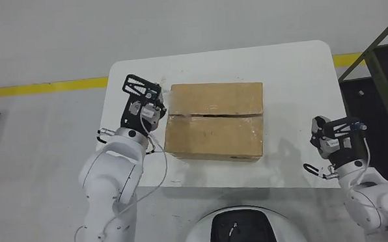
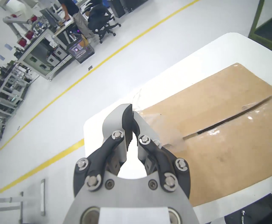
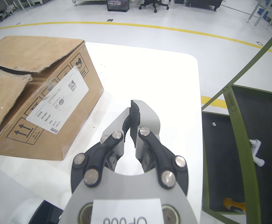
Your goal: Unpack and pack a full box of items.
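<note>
Pinching clear tape (image 2: 170, 135) at upper-left corner of box (image 1: 213, 120), left tool (image 2: 131, 110) is clamped shut, prob. to strip the seal; box sits mid table (image 1: 296, 71), flaps down; right tool (image 3: 132, 108) closed, empty, parked lower right, out of the way.

– Top view?
– High above, facing down at the whole table (image 1: 296, 64) and cardboard box (image 1: 212, 97).
– Wrist views?
– Close behind the left gripper (image 2: 131, 110) and right gripper (image 3: 131, 111), looking at the box from opposite ends, right farther off.
</note>
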